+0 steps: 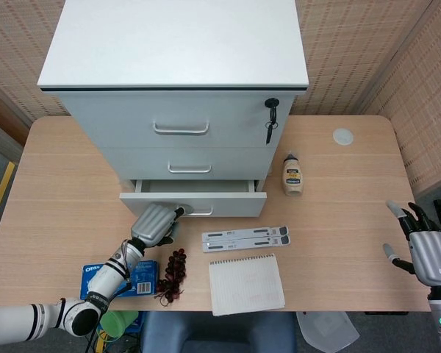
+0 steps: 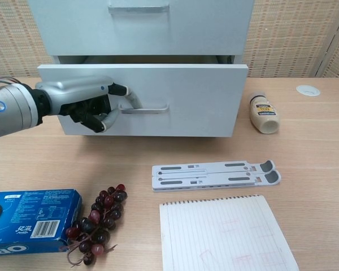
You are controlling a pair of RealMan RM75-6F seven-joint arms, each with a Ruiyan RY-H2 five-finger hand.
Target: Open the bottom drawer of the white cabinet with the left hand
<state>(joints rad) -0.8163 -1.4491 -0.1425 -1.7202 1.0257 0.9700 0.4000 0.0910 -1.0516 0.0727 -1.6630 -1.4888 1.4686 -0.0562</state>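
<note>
Nearest the front edge of the desk point(image 1: 59, 184) lie a blue biscuit box point(image 2: 28, 219), a bunch of dark grapes point(image 2: 99, 220) touching its right end, and a spiral notepad point(image 2: 226, 234) further right. Just behind the notepad rests a flat white folding stand point(image 2: 214, 174). Off at the right edge, the right hand point(image 1: 426, 246) hangs beyond the desk with its fingers spread apart, holding nothing. Beyond the grapes, the left hand point(image 2: 87, 104) reaches in from the left, its fingertips hooked on the left end of the handle point(image 2: 144, 107) of the bottom drawer point(image 2: 198, 99). That drawer stands part-way out from the white cabinet point(image 1: 176, 51), its front proud of the two shut drawers above it. To the right of the drawer a small sauce bottle point(image 2: 264, 113) lies on its side. A key point(image 1: 270, 118) hangs in the lock at the cabinet's upper right. Further back on the right sits a round white cap point(image 1: 342, 136) in the desktop.
</note>
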